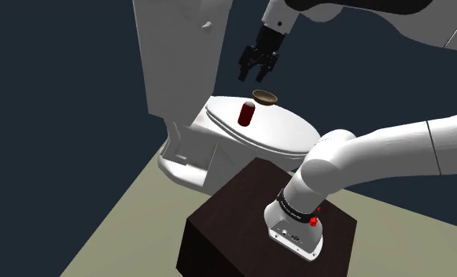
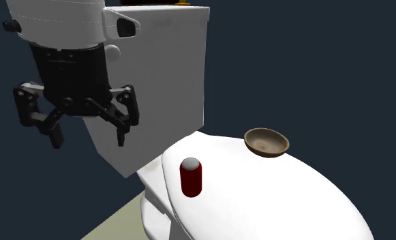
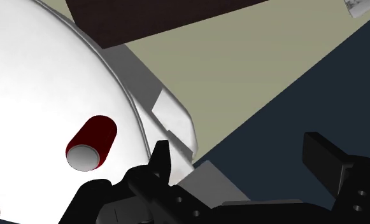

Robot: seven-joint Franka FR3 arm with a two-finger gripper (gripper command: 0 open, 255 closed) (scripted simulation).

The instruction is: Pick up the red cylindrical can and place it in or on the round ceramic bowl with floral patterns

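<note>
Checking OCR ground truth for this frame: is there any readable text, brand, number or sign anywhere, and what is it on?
No text here can be read.
On the dark band round the arm's base: faint white marks, too small to read.
On the red can: plain, no label.
On the brown bowl: no writing.
On the toilet tank and toilet lid: blank white.

clearance: gripper (image 1: pixel 256 72) hangs in open air above toilet lid (image 1: pixel 278 132), fingers spread | can (image 1: pixel 247 115) upright, bare lid all around it | bowl (image 1: pixel 265 97) well apart from can, bare lid between, open air over both | obstacle: white tank (image 1: pixel 179 55) rising just behind lid, beside gripper
</note>
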